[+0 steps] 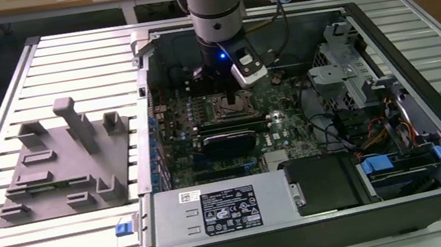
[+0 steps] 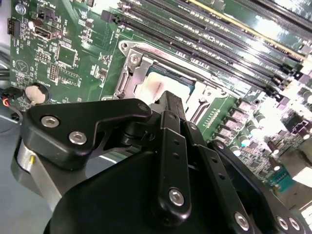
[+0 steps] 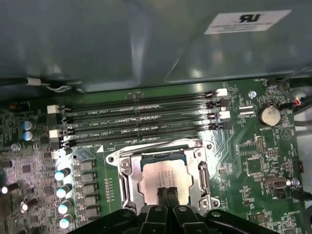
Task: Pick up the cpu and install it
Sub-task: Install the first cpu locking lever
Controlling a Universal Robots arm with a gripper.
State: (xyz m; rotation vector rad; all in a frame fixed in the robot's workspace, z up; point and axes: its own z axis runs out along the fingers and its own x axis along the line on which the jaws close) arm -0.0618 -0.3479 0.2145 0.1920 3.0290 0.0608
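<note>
The flat square cpu (image 3: 168,176), its pale silvery top smooth and glossy, lies inside the metal-framed socket (image 3: 127,180) on the green motherboard (image 3: 243,146), directly beneath the gripper (image 3: 167,193). The gripper's black fingers (image 3: 162,195) are pressed together, narrow, their tips at the chip's near edge, possibly touching it. Long dark memory slots (image 3: 141,117) run just beyond the socket.

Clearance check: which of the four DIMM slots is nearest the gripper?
The DIMM slot bordering the CPU socket, farthest from the case wall; gripper is over the cpu.
</note>
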